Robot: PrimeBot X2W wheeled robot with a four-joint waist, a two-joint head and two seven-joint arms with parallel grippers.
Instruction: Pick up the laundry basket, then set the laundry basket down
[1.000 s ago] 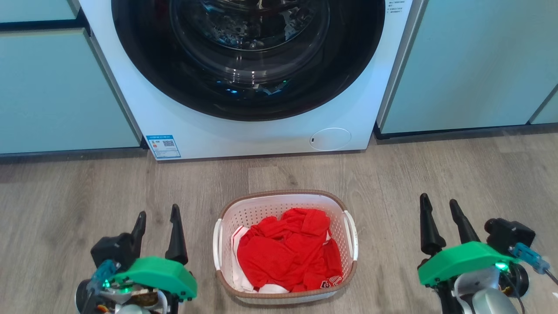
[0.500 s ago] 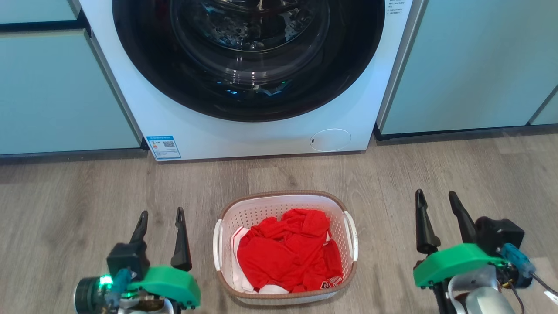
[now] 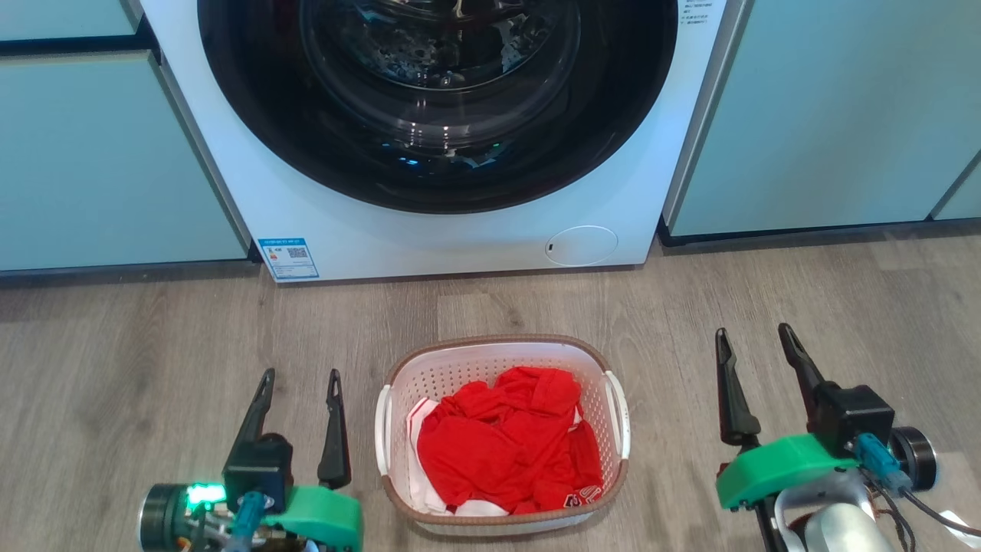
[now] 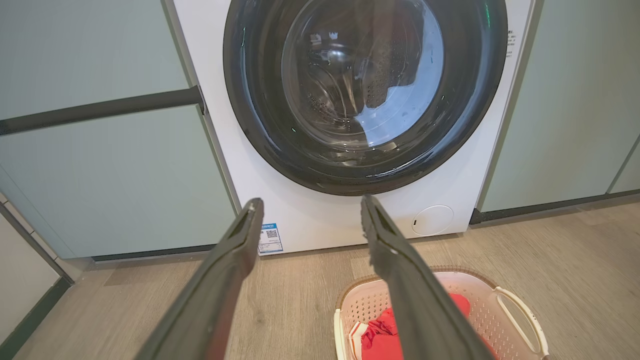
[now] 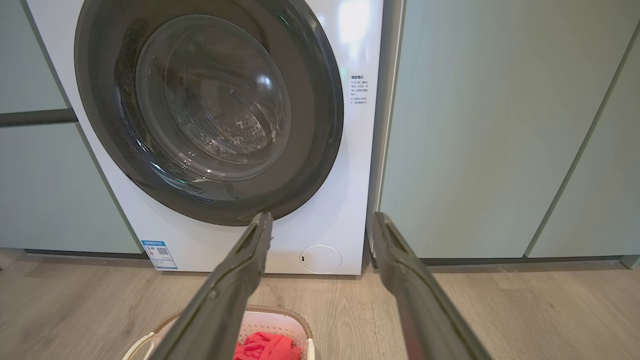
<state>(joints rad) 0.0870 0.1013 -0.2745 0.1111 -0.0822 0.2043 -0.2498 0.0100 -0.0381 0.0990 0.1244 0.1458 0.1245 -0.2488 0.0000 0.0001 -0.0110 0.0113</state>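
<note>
Below, laundry basket (image 3: 460,373) on wood floor (image 3: 153,345).

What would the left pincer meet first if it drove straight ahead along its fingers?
Probably the washing machine, on its lower white front. The left pincer points past the left of the laundry basket, though depth is unclear.

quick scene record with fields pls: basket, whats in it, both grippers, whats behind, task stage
laundry basket: on the wood floor, in front of the washing machine, not held
contents: red clothes over some white fabric
left gripper: open, left of the basket, apart from it
right gripper: open, right of the basket, apart from it
washer door: closed
task stage: basket not yet picked up
</note>
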